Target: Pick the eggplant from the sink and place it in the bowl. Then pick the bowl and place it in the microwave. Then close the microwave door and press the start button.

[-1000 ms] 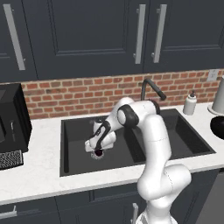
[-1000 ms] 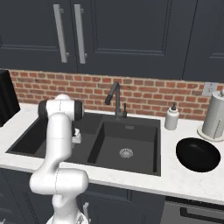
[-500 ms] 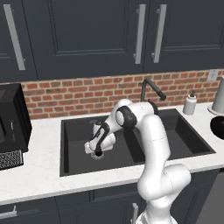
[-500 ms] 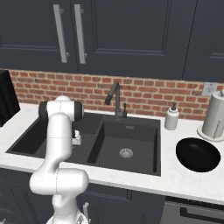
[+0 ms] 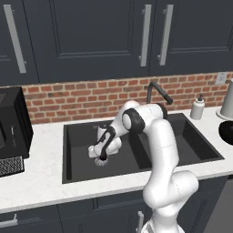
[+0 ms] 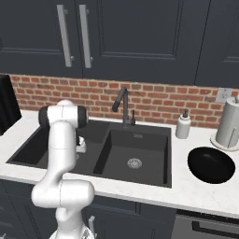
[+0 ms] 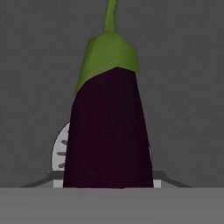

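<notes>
From the left base view I see my white arm bent down into the left basin of the matte black double-basin sink [image 5: 136, 150], set in the pale speckled worktop [image 5: 36, 182]. The fingers [image 5: 101, 158] hang low in that basin, just above its floor, with a pale round drain showing right beneath them. I cannot make out the small vegetable from here. A dark angular tap [image 5: 158, 93] stands at the far side of the sink, and a white soap dispenser [image 5: 197, 108] sits to its right against the red brick wall.

From the right base view the arm's upper links cover most of the left basin, and the right basin lies open with its round metal drain [image 6: 135, 163] in the middle. The wide, shallow black round bowl [image 6: 211, 165] rests on the worktop right of the sink, well apart from the arm. A white paper-towel roll [image 6: 228, 123] stands just behind it.

In the hand view the dark purple eggplant with a green cap and stem [image 7: 109, 131] sits close in, stem pointing away from the camera, between the fingers. I cannot tell whether they are closed on its lower end, as the tips themselves are hidden. The pale drain peeks out behind it.
</notes>
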Motion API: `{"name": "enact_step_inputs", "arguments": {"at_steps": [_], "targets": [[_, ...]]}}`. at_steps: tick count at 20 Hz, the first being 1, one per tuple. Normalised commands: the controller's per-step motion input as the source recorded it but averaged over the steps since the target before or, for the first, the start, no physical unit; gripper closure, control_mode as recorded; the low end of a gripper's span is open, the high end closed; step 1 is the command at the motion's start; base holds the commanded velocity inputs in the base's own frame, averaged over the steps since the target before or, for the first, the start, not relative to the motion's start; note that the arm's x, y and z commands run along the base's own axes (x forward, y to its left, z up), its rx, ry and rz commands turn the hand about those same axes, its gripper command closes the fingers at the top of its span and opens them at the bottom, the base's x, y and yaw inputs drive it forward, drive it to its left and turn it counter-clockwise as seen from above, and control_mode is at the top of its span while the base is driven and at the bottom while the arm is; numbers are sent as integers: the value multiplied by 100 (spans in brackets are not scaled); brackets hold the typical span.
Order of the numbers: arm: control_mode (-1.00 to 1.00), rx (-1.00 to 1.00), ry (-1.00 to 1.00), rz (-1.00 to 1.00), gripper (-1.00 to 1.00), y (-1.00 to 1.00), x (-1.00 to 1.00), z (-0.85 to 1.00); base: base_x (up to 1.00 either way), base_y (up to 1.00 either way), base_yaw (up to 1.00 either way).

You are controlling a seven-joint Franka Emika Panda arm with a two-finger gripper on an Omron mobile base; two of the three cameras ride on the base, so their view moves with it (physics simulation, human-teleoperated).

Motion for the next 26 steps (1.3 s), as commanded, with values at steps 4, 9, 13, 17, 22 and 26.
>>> {"name": "enact_step_inputs", "arguments": {"at_steps": [4,9,13,17,22,26], "targets": [[-100,1,-26,-8,100,0,-56,67,0,0,0],[-100,2,-17,-5,100,3,-50,55,0,0,0],[-100,1,-16,-5,100,0,-48,72,0,0,0],[-100,5,-9,-5,100,0,-49,97,0,0,0],[-100,11,-1,-2,100,0,-45,100,0,0,0],[-100,11,0,-1,100,-2,-30,100,0,0,0]]}}
